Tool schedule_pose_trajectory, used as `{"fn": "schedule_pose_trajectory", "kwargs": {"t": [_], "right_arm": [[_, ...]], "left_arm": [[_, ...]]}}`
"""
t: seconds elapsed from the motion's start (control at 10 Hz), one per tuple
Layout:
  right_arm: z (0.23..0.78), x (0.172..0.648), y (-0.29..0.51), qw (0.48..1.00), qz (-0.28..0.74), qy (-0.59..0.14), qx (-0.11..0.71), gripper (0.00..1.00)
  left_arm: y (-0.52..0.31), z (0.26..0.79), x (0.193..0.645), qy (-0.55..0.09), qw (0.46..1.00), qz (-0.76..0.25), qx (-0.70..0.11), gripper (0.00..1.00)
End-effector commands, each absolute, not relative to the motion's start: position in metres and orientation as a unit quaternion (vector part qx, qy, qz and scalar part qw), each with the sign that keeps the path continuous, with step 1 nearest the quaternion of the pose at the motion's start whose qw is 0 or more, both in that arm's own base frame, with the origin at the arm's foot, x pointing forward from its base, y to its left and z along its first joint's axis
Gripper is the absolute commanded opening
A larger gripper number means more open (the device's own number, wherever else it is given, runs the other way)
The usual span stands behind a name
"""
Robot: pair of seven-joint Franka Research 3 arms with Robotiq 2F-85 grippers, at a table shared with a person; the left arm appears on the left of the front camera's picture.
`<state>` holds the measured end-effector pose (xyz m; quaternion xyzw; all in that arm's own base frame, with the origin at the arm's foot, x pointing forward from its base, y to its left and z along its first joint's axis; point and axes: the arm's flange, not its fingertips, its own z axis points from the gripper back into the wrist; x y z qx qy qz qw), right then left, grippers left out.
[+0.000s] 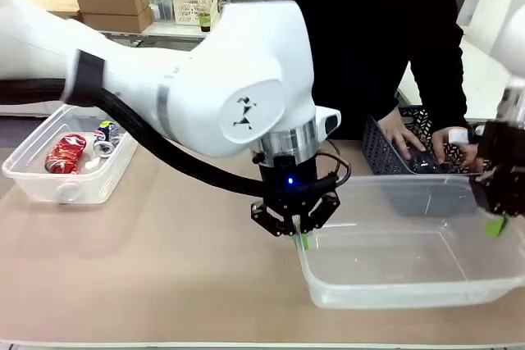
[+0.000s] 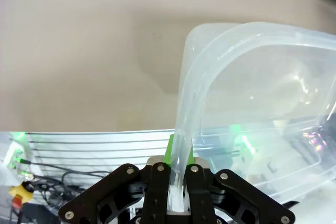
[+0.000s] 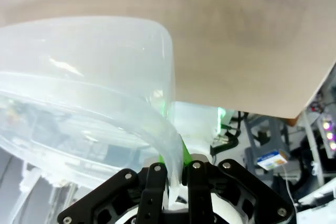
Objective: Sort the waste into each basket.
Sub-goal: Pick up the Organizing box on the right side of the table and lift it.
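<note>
Because sorting needs one container per kind of waste, two clear tubs are well apart, one on the table and one held above it. At far left, the left tub holds a crushed red can and a blue-and-white can; a pale item lies beside them, possibly a third can, though the front view is too coarse to confirm.

At centre, the left gripper is clenched on the near-left rim of the right tub; the left wrist view shows the rolled rim passing between its fingers. At right, the right gripper grasps the opposite rim, confirmed in the right wrist view. Gripping both ends suggests a two-arm lift or reposition of this tub, which appears empty.

Beyond it, at far right, a dark lattice basket stands against the tub's far wall. The person's hands reach into it; its contents cannot be made out.
</note>
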<state>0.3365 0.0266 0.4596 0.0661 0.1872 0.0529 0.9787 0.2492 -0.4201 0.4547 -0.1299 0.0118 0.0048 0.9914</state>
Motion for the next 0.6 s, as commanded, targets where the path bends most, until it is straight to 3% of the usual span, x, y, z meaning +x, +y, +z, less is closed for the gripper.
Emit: {"fn": "schedule_pose_trajectory", "kwargs": {"t": [0.0,0.2,0.5], "right_arm": [[0.497,0.386,0.053,0.98,0.039,0.18,0.073,0.0],[0.507,0.426,0.095,0.976,0.079,0.191,0.075,0.0],[0.497,0.448,0.131,0.972,0.107,0.194,0.083,0.0]], "left_arm": [[-0.366,0.475,0.251,-0.037,0.989,0.031,-0.142,0.0],[-0.317,0.505,0.287,-0.042,0.988,0.061,-0.136,0.0],[-0.265,0.536,0.384,-0.002,0.992,0.055,-0.11,0.0]]}}
